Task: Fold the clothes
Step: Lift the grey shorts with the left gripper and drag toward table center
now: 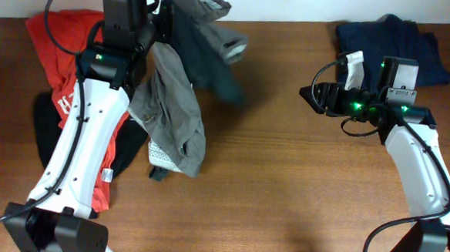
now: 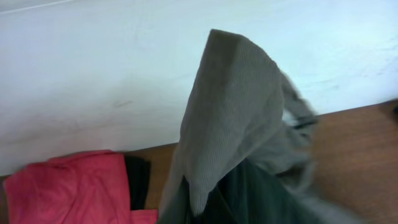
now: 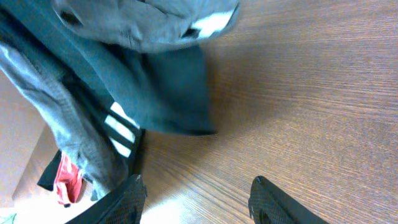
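Note:
My left gripper (image 1: 152, 23) is raised at the back left of the table, its fingers buried in cloth. It holds the wrinkled grey shorts (image 1: 172, 100) in the air, and their pale speckled lining (image 1: 160, 153) hangs near the table. A dark garment with white stripes (image 1: 213, 64) hangs with them. In the left wrist view the grey shorts (image 2: 236, 93) fill the middle. My right gripper (image 3: 196, 186) is open and empty over bare wood, facing the hanging shorts (image 3: 68, 112). It is also in the overhead view (image 1: 305, 95). The red shirt (image 1: 60, 40) and black shirt (image 1: 51, 132) lie at the left.
A dark navy folded garment (image 1: 391, 42) lies at the back right behind my right arm. The wooden table (image 1: 284, 183) is bordered by a white wall (image 2: 93, 74) at the back. The red shirt (image 2: 68, 186) shows below the wall.

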Tool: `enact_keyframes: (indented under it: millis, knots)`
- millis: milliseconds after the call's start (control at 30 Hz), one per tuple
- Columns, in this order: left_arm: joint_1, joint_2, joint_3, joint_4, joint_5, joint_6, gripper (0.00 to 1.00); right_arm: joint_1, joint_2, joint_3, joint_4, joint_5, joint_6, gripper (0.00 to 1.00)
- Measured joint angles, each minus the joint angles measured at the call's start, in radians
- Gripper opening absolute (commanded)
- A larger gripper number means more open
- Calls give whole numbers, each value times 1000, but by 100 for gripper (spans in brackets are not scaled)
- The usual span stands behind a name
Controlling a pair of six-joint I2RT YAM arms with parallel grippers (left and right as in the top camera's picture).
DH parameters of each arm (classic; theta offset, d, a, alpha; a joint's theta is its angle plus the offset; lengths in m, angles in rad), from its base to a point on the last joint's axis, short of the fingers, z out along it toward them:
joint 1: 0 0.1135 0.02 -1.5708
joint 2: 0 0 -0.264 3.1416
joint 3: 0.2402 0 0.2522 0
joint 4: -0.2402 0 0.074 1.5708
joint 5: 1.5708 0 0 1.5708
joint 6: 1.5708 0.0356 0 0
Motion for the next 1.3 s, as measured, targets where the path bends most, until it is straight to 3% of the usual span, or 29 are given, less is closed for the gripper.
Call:
enact_keyframes:
  millis: [233,567,767,833,900,1300]
  knots:
    - [-28,0,0,7,-19,0,1,0,0,0,-4,0,0,59]
    - [104,-105,1,-120,-399,29,1,0,0,0,-4,0,0,59]
    - [238,-253,6,-136,-518,39,6,0,0,0,-4,0,0,59]
    - [250,-283,14,-137,-529,40,11,0,0,0,-4,0,0,59]
    - [250,-291,20,-133,-518,42,1,0,0,0,-6,0,0,59]
    - [252,-217,25,-153,-288,37,0,0,0,0,-31,0,0,59]
